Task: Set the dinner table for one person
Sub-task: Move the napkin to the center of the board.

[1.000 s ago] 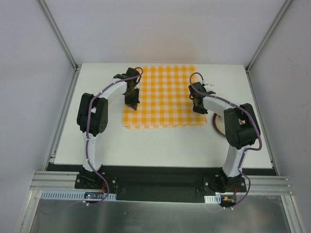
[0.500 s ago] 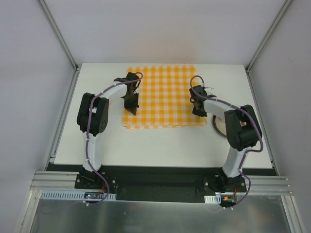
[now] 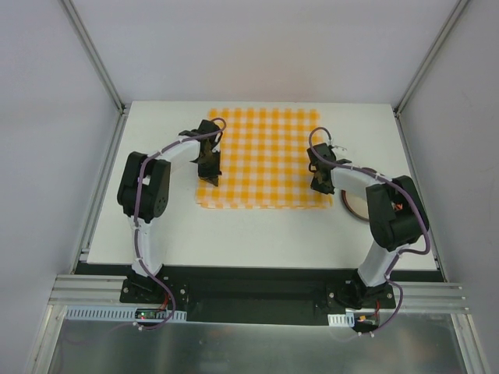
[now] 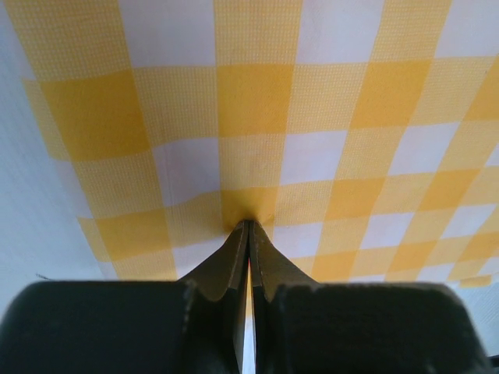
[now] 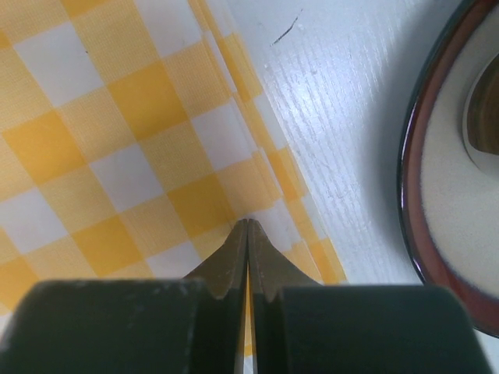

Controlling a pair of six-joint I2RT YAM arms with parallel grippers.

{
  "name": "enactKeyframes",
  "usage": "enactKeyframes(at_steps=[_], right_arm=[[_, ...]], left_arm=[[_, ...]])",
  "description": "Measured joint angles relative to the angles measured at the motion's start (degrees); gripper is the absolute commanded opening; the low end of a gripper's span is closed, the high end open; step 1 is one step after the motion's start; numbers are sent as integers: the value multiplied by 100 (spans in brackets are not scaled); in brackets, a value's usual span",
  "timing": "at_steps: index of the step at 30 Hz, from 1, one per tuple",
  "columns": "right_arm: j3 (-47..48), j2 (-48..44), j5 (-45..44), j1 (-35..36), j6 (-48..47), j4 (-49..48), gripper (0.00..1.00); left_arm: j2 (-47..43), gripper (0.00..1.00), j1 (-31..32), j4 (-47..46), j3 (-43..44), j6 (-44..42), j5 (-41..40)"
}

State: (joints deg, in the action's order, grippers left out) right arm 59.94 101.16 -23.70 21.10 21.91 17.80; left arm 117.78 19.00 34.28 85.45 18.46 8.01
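The left gripper (image 4: 248, 224) has its two fingers pressed together with no gap between them. They pinch a small pucker of the checked cloth (image 4: 257, 101), and the weave gathers into a crease right at the tips. Ahead of these fingers and to their right the orange-and-white squares run on flat. To their left the cloth's edge lies close by, with a strip of the dinner table (image 4: 31, 218) bare beyond it.

The right gripper (image 5: 247, 224) is likewise closed tight. Its tips meet on the cloth (image 5: 93, 140) just inside the cloth's right border, where the fabric shows several stacked, slightly offset layers. Right of these fingers the white tabletop (image 5: 343, 140) lies open, marked by a short dark scratch (image 5: 284, 31) ahead of the tips. Farther right sits a plate (image 5: 411, 195) with a dark brown rim and a pale inside, apart from the cloth's edge. Something brownish lies in it, cut off by the frame, and I cannot tell what it is.

From above, the dinner table (image 3: 257, 234) is a large, plain, matte white rectangle fenced by metal rails. The cloth (image 3: 265, 156) lies on its far middle part, spread between the left gripper (image 3: 212, 178) and the right gripper (image 3: 318, 187). A wide bare band of table runs behind both sets of fingers toward the arm bases. The plate (image 3: 348, 204) peeks out beside the right arm.
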Motion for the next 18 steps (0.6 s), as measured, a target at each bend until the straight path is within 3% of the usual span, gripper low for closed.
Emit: enactKeyframes(at_steps=[18], right_arm=[[-660, -564, 48, 195, 216, -57, 1]], left_arm=[[-935, 0, 162, -431, -1384, 249, 24]])
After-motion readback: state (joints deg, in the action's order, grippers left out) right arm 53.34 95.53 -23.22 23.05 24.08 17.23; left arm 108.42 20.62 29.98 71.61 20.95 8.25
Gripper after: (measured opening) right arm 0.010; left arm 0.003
